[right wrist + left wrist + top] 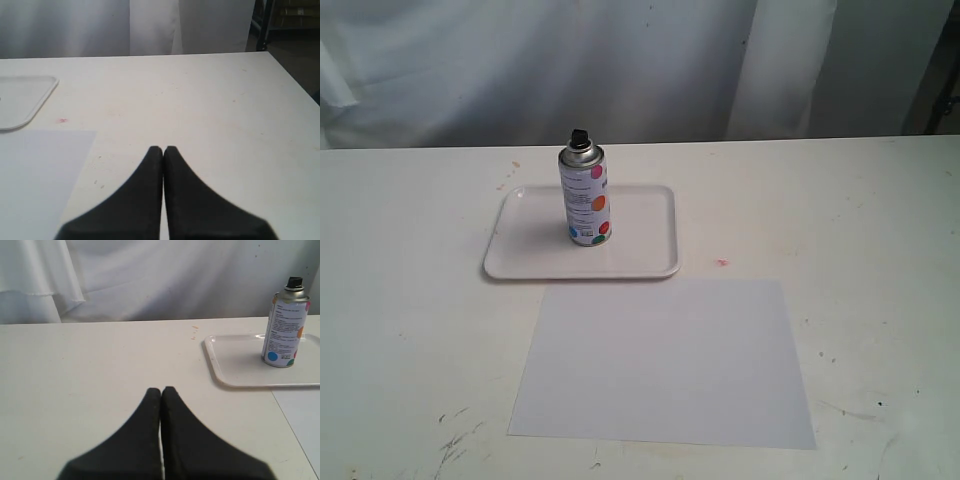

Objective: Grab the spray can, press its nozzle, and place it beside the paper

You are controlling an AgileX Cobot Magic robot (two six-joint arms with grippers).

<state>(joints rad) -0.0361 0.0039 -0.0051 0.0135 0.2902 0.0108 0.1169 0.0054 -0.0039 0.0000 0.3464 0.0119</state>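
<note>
The spray can (585,195), white with coloured dots and a silver shoulder, stands upright on the white tray (530,255). Its black nozzle (580,136) tops it. The paper (665,360) lies flat just in front of the tray. Neither gripper shows in the exterior view. In the left wrist view my left gripper (161,390) is shut and empty above bare table, with the spray can (285,330), its nozzle (294,282) and the tray (235,370) well away from it. My right gripper (163,149) is shut and empty too, with the paper (40,175) and a tray corner (25,100) off to one side.
A small pink mark (722,262) stains the table (880,220) near the tray's corner. White curtains (570,60) hang behind the table's far edge. Dark scuffs (455,440) mark the front left of the table.
</note>
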